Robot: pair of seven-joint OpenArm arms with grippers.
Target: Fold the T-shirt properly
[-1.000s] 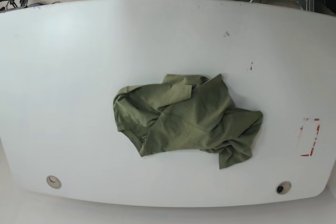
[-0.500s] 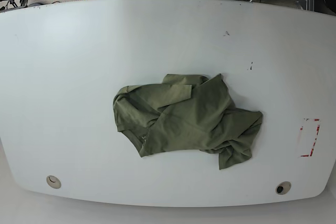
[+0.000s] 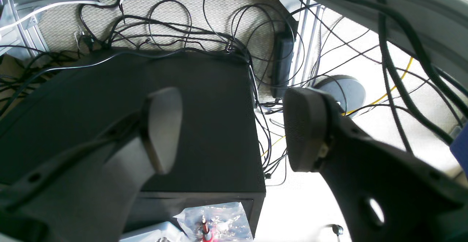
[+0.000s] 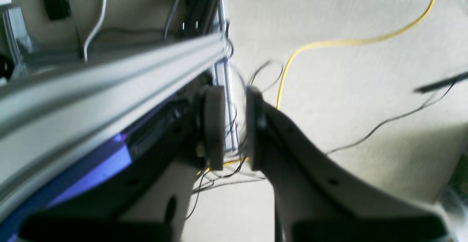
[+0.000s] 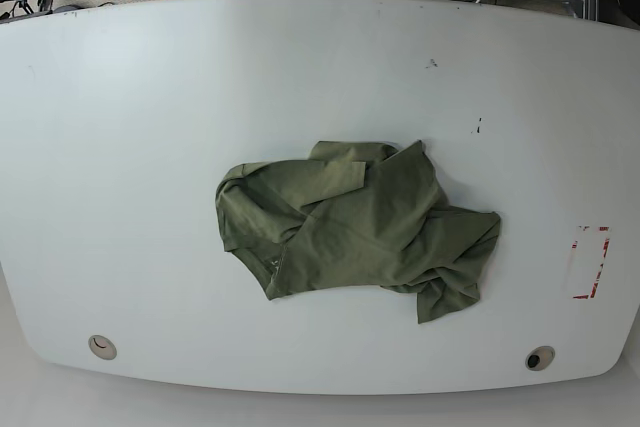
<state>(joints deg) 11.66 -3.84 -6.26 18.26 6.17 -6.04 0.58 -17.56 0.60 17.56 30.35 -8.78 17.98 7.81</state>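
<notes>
T-shirt (image 5: 355,230) unmoved | left end effector (image 3: 234,128) apart, empty | right end effector (image 4: 234,128) narrowly apart, empty, over floor

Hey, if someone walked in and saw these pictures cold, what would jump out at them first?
The crumpled olive T-shirt, lying in a heap near the middle of the white table, with nothing touching it. Then the tangle of black cables on the floor in the left wrist view, framed by the wide-open left pincer.

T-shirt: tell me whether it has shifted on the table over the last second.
No. The T-shirt lies crumpled in the same spot, equally far from the red tape mark on the table.
</notes>
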